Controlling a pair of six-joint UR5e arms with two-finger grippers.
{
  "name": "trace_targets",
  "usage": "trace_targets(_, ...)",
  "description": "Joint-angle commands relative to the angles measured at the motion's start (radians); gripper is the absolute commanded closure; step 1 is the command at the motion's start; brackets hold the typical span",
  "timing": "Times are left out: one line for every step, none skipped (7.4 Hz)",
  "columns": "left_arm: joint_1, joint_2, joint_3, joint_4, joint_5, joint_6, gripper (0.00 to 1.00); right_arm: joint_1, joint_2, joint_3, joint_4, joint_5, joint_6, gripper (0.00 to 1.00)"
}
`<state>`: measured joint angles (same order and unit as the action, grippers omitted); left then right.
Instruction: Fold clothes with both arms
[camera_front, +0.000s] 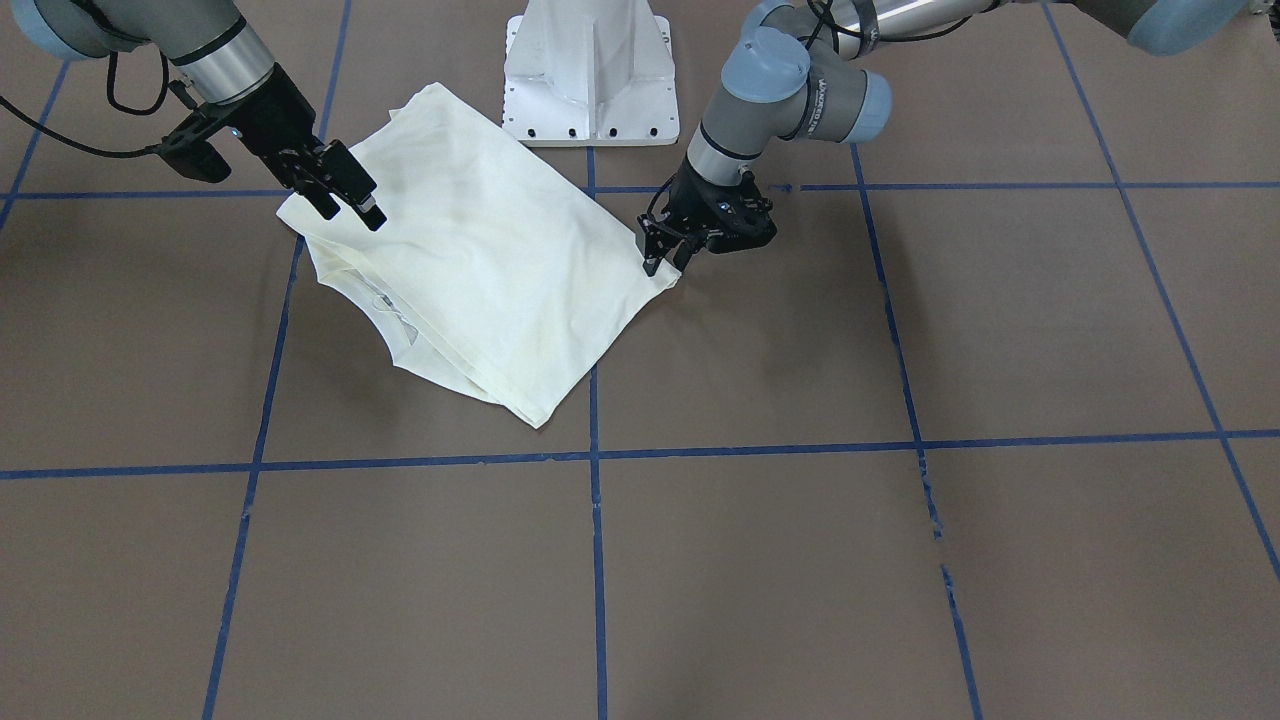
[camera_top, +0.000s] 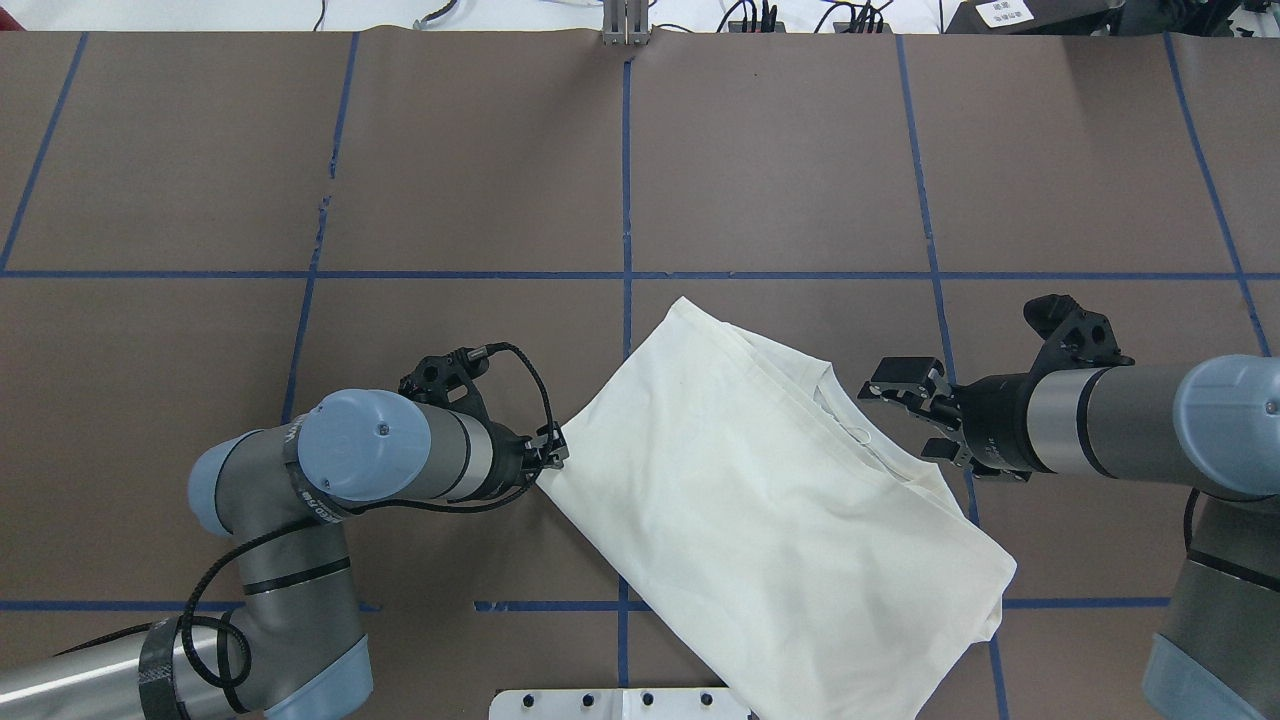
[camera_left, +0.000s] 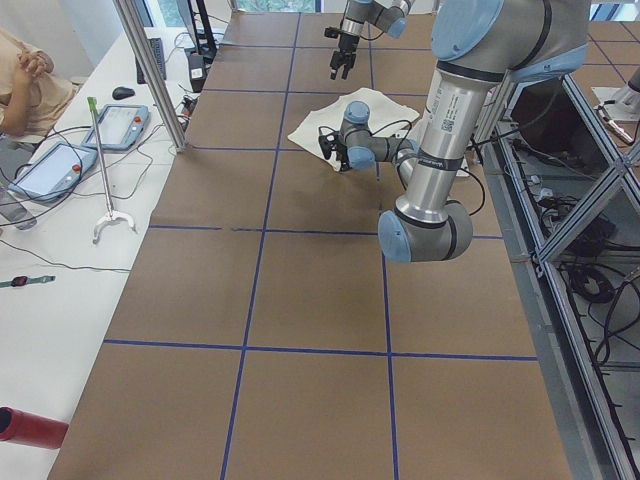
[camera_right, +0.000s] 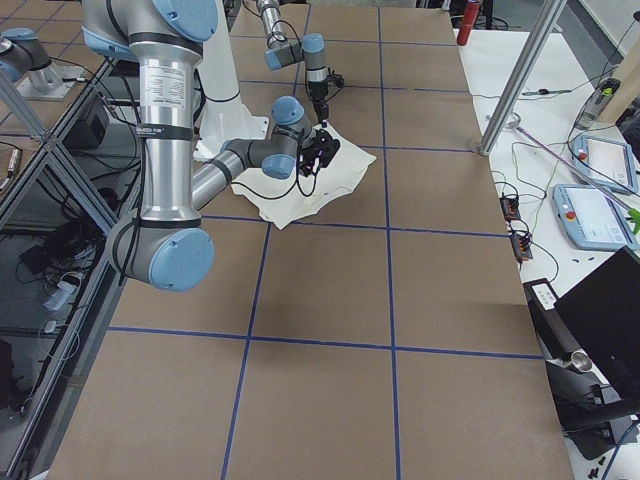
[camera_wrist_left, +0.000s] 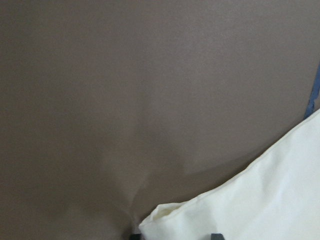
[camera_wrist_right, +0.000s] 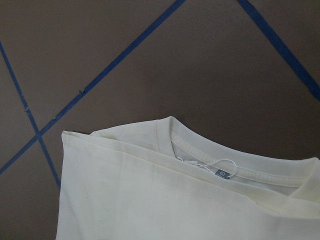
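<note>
The cream shirt lies folded into a slanted rectangle, plain side up, close to the robot's base. Its collar and a small neck label face my right arm. My left gripper is low at the shirt's side corner, half open and closing on it, with cloth running between the fingertips. My right gripper hovers open well above the collar edge and holds nothing. The overhead view shows the shirt between the left gripper and the right gripper.
The white pedestal base stands right behind the shirt. Brown table covering marked with a blue tape grid stretches in front. A side bench holds tablets and a red cylinder; a person sits there.
</note>
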<state>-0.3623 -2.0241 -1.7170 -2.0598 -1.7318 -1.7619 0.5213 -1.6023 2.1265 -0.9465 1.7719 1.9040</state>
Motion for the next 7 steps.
trace_targets(0.000,0.001,0.000,0.000,0.005,0.005,1.00,0.002,0.002,0.003,0.000,0.003,0.004,0.00)
trace_targets(-0.001,0.002,0.001,0.000,0.009,0.010,1.00,0.002,0.010,0.003,-0.002,0.003,0.006,0.00)
trace_targets(-0.018,0.007,0.001,0.001,0.011,0.010,1.00,0.002,0.009,0.003,-0.002,0.001,0.006,0.00)
trace_targets(-0.059,0.011,0.002,0.001,0.009,0.036,1.00,0.002,0.010,0.000,-0.002,0.001,0.007,0.00)
trace_targets(-0.119,0.007,0.028,0.001,0.009,0.106,1.00,0.000,0.010,0.000,-0.002,0.001,0.007,0.00)
trace_targets(-0.189,-0.001,0.095,-0.003,0.008,0.175,1.00,0.000,0.010,-0.005,-0.002,0.001,0.007,0.00)
trace_targets(-0.275,-0.045,0.216,-0.035,0.020,0.197,1.00,-0.001,0.015,-0.008,-0.002,-0.002,0.009,0.00)
